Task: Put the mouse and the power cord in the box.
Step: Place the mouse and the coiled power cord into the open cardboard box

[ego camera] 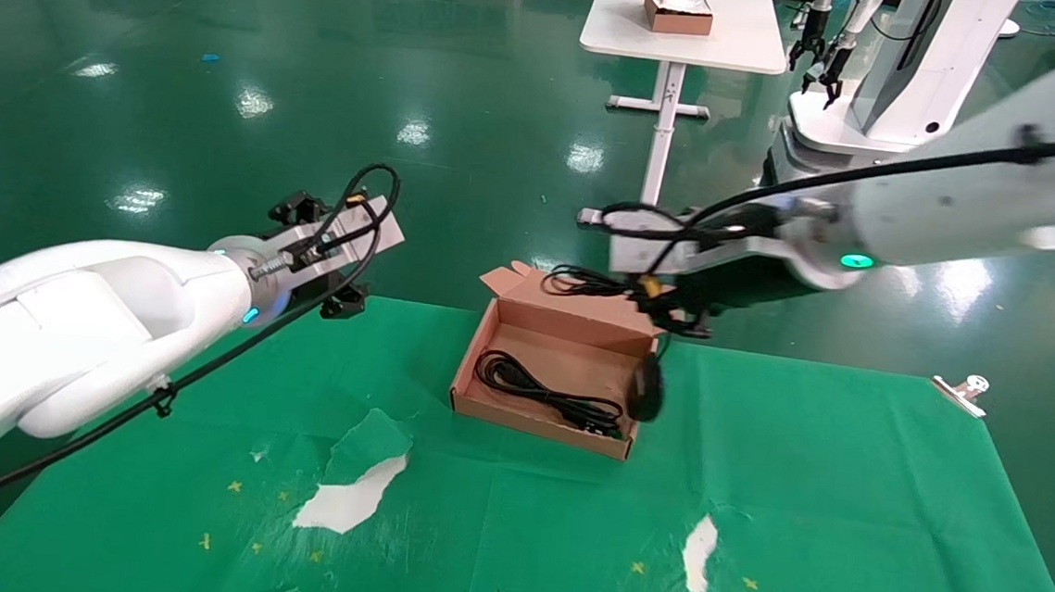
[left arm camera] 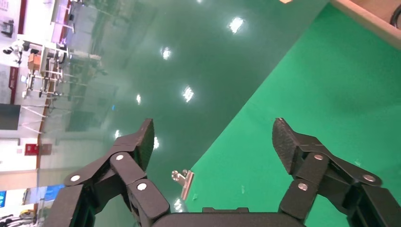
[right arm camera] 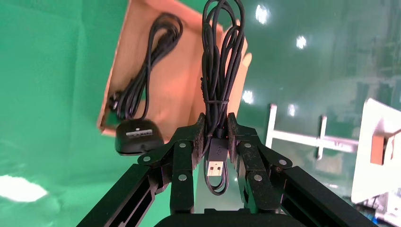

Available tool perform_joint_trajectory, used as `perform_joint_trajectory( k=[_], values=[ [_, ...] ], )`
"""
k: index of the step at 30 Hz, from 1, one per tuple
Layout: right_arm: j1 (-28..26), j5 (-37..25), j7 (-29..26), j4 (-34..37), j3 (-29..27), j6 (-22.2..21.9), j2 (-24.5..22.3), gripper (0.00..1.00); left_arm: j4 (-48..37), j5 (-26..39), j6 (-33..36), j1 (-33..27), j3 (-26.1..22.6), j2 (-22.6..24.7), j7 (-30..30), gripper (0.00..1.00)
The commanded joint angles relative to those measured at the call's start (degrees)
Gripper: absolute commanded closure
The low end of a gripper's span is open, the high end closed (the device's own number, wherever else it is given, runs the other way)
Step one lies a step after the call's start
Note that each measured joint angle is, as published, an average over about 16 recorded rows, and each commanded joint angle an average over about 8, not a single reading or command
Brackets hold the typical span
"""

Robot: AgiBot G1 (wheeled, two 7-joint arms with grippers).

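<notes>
Black mouse dangles over the box — its cable pinched in the right gripper. Power cord lies inside. Left gripper hovers at the far left, fingers spread.

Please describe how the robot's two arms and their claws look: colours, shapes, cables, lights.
Both arms are smooth white shells, each with a teal light ring near the wrist and a black cable running outside. The left claw and right claw are black linkage fingers with silver rivets and textured pads.
</notes>
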State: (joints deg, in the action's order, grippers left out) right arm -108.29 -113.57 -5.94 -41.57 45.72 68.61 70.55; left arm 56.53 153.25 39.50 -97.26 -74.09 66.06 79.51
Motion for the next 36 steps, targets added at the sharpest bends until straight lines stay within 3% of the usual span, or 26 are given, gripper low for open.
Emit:
perform_joint_trajectory(
  k=[1,5,10,21,26,28,34,36],
  values=[
    [-0.56,-0.22,2.03,2.8,0.34,-0.97,2.27,1.0,0.54,0.49,0.09,0.13,0.07,-0.24,0.35,0.0],
    [-0.47,1.86,7.35,8.49,0.54,-4.84,6.24,1.0,0.96,0.93,0.35,0.26,0.15,-0.33,0.74,0.0],
    [1.11,6.48,11.72,11.77,2.23,-9.93,7.89,1.0,1.25,1.23,0.53,0.35,0.2,-0.4,1.0,0.0],
    [5.55,14.4,11.44,10.93,10.66,-23.99,8.09,1.0,1.49,1.47,0.69,0.42,0.25,-0.45,1.21,0.0],
    [7.31,15.84,10.11,12.86,14.82,-28.37,7.97,0.99,1.52,1.5,0.71,0.43,0.26,-0.45,1.24,0.0],
    [7.85,16.16,9.46,14.1,16.17,-29.56,7.92,0.86,1.53,1.51,0.71,0.43,0.26,-0.46,1.25,0.0],
    [9.19,16.93,7.96,16.97,18.52,-31.91,7.87,0.12,1.55,1.49,0.75,0.42,0.28,-0.5,1.27,0.0],
    [9.44,17.11,7.82,17.32,18.81,-32.29,7.87,0.0,1.56,1.48,0.76,0.42,0.29,-0.52,1.27,0.0]
  ],
)
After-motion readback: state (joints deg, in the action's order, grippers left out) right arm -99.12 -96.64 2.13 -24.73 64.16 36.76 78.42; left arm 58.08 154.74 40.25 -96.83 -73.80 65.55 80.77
